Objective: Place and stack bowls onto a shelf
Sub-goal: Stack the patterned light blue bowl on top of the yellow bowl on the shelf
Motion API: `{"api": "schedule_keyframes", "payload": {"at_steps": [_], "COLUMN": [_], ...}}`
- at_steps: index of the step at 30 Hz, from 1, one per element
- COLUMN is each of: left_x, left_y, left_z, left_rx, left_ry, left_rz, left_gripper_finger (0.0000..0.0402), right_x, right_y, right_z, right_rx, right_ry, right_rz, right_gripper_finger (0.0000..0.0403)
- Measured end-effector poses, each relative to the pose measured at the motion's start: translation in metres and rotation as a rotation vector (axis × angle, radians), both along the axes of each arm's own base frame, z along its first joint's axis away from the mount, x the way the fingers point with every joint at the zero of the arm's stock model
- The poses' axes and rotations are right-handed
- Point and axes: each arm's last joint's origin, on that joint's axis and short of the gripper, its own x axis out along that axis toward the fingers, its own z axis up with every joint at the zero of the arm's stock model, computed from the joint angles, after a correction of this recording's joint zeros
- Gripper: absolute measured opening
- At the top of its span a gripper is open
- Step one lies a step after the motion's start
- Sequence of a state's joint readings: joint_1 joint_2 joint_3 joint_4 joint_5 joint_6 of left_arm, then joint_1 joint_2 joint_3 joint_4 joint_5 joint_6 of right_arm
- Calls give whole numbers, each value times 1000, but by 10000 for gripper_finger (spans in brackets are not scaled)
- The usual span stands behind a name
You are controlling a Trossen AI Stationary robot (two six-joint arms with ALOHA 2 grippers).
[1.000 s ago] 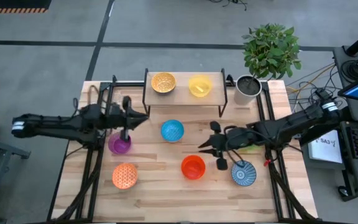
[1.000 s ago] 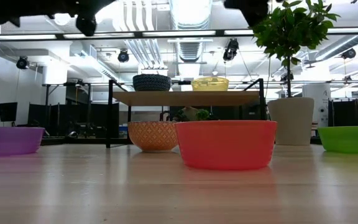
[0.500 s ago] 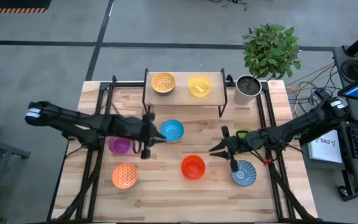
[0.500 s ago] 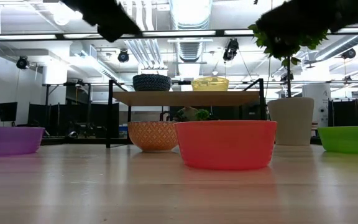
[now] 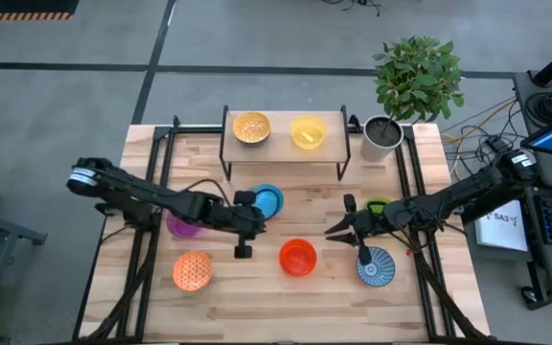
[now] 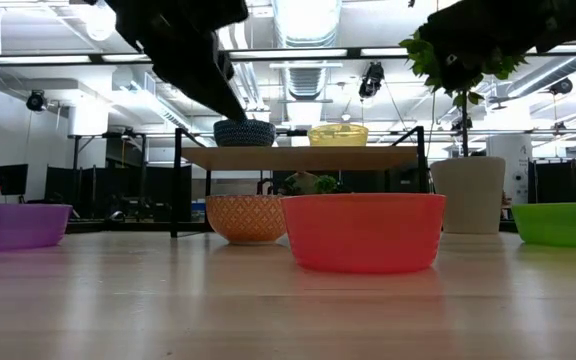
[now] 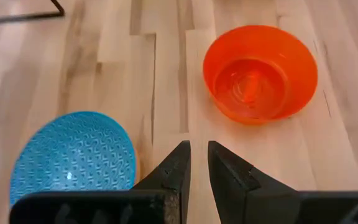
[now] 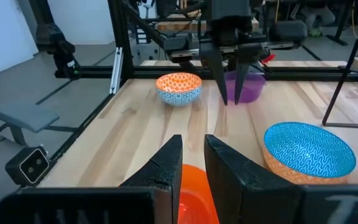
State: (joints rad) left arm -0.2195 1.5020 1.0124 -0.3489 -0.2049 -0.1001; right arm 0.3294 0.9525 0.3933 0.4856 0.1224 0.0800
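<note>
The left arm reaches from the table's left edge toward the middle, its wrist bent so that the left gripper (image 5: 242, 251) points down and to the right. Its two dark fingers (image 7: 178, 167) stand nearly together, with a narrow gap and nothing between them. The right arm reaches in from the right; the right gripper (image 5: 334, 230) points toward the centre, fingers (image 8: 169, 158) likewise close together and empty.

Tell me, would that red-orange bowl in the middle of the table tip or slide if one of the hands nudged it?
The red-orange bowl sits low and wide on a flat base, so it probably slides rather than tips. Its glossy, translucent wall suggests light plastic, likely slippery to pinch but not fragile.
</note>
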Motion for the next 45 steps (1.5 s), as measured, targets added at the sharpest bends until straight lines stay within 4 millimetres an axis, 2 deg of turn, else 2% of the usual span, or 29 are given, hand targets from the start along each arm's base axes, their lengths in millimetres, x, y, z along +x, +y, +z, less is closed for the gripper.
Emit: {"api": "schedule_keyframes", "payload": {"at_steps": [7,15,19,23,29,36,45], "left_x": [7,19,27,33,31,28,38], "left_y": [3,11,12,11,16,17,17], "left_z": [-25,-53,-54,-42,-35,-54,-84], "left_rx": [111,109,111,118,225,210,230], "left_ry": [129,192,199,205,236,286,334], "left_rz": [100,189,201,201,254,232,221], "left_gripper_finger": [39,43,71,108,155,168,158], "right_x": [1,1,1,0,0,0,0], "right_y": [0,0,0,0,0,0,0], "right_z": [-3,-5,-5,-6,-7,-7,-7], "right_rx": [-29,-75,-81,-85,-93,-95,-89], "right_ry": [10,16,15,26,33,36,37], "right_rz": [4,11,12,13,14,14,13], "right_gripper_finger": [57,57,57,57,57,57,57]}}
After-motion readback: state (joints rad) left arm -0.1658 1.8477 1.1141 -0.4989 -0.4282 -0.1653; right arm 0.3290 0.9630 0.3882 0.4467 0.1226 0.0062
